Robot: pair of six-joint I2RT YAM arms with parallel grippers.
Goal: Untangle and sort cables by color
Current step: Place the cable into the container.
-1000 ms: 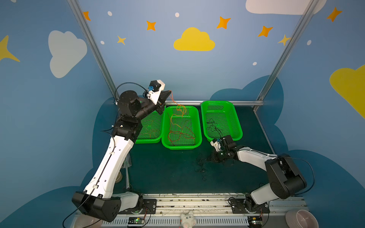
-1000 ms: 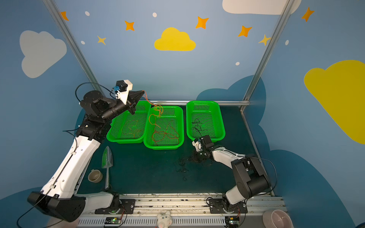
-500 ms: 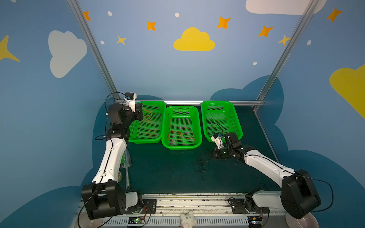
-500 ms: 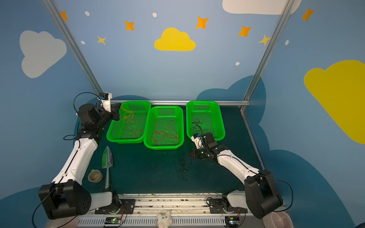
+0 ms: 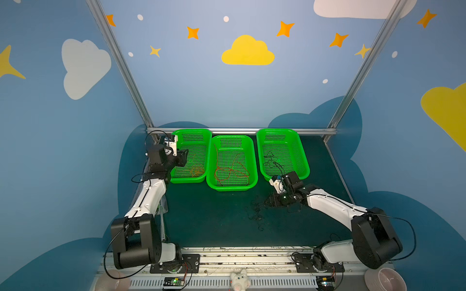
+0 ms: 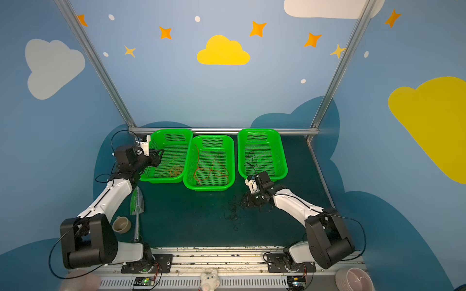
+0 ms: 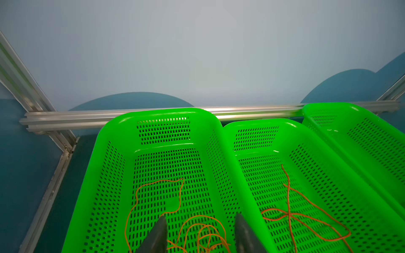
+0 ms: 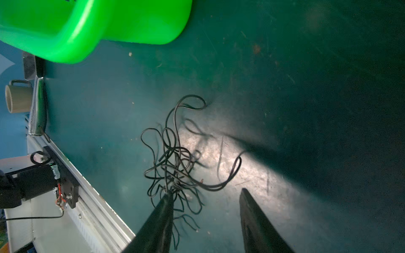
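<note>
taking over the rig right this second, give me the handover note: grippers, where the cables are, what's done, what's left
Left gripper: open, empty, over the left basket.
Right gripper: open, low over the mat, one finger against the black tangle; nothing clamped.
Done: orange cables lie in the left basket, red cables in the middle basket, some black cables in the right basket.
Left: the black tangle on the mat, in front of the right basket, likely needs pulling apart and moving into that basket.
</note>
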